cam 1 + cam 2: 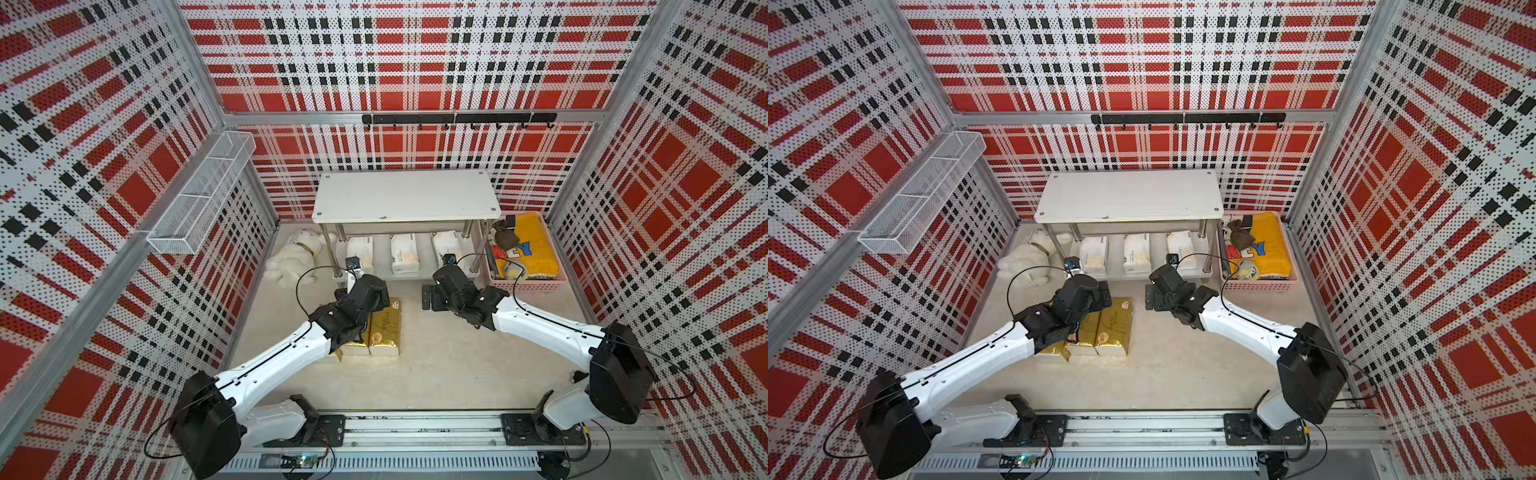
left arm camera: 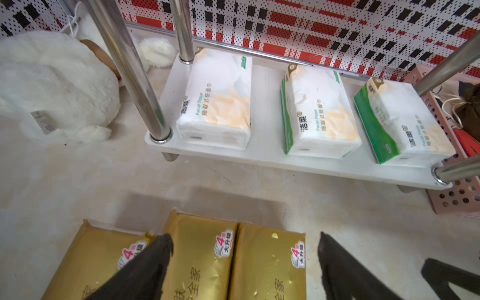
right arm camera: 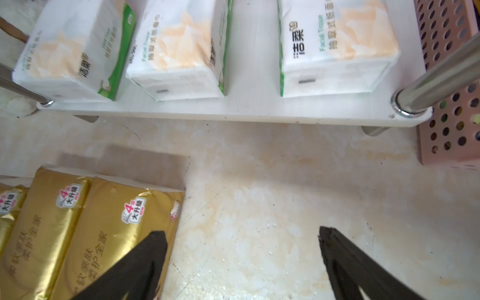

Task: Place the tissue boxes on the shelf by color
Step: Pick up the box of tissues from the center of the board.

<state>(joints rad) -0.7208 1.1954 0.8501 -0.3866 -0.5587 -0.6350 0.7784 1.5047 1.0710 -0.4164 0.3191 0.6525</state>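
Beige floor, plaid walls: gold unshelved

L gripper open, empty, over three gold packs mid-floor; R gripper wide, empty. White packs line shelf lower board, back edge. Risk: L jaws span two packs, grab both.

Left wrist: your left gripper hangs jaws-apart over three gold tissue packs, side by side.
You see three white tissue packs spaced along the lower board of the shelf; plush toy at one end, pink crate at the other.
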